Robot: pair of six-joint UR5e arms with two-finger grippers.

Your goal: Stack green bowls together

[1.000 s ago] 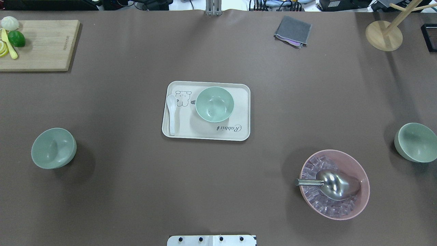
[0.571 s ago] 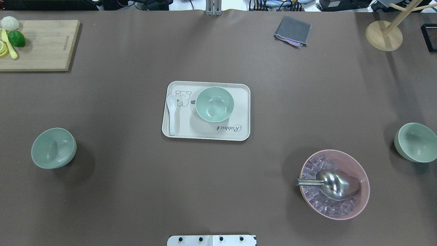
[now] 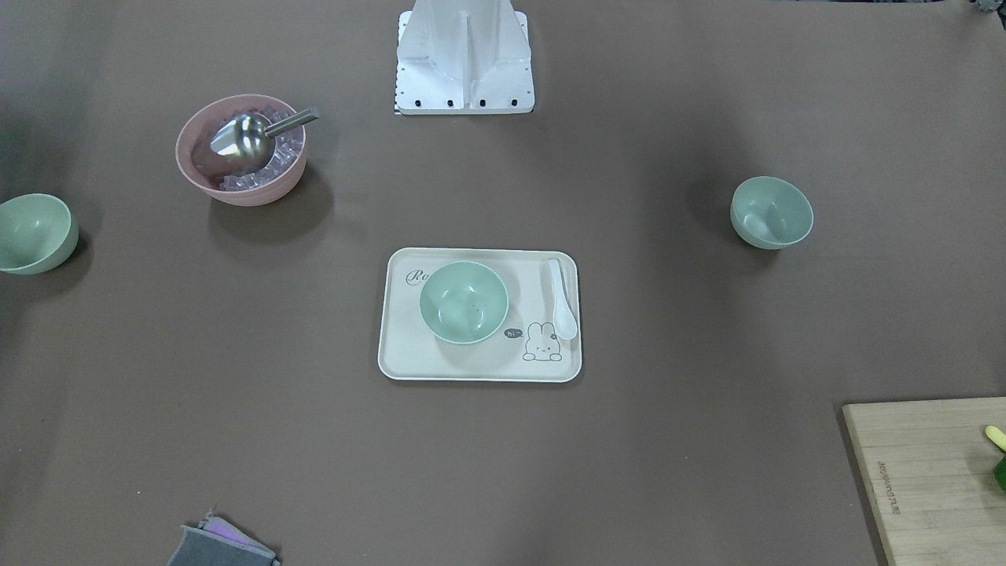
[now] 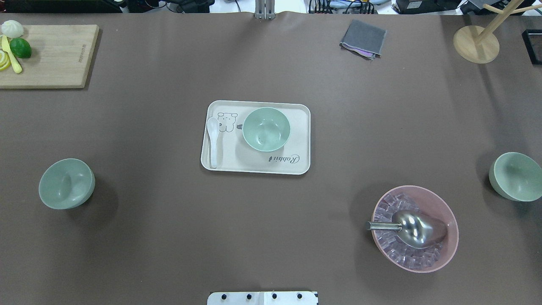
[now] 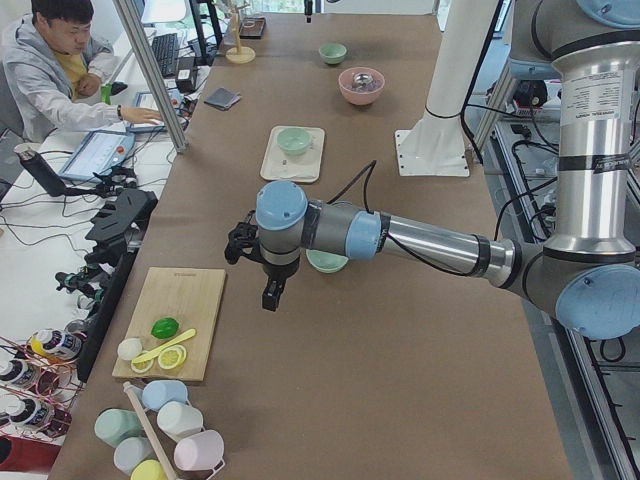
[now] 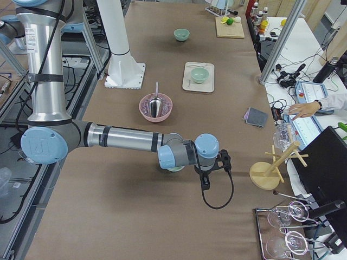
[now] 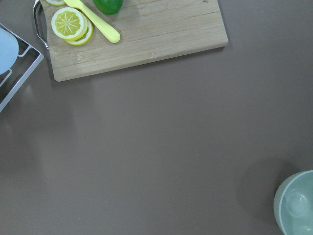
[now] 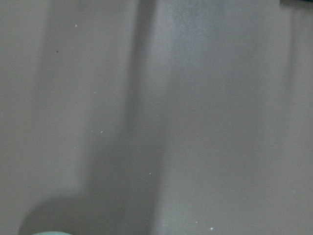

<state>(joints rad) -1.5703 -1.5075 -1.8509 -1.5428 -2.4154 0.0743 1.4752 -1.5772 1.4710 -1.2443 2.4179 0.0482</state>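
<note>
Green bowls unstacked, all upright. Centre bowl (image 4: pixel 266 129) sits on the tray (image 4: pixel 237 164), beside the spoon (image 4: pixel 213 142). Left bowl (image 4: pixel 66 184) is well left of the tray, right bowl (image 4: pixel 515 176) well right. Left gripper (image 5: pixel 280 284) hangs far left of the tray, right gripper (image 6: pixel 223 160) far right. Jaw opening on both: can't tell.
</note>
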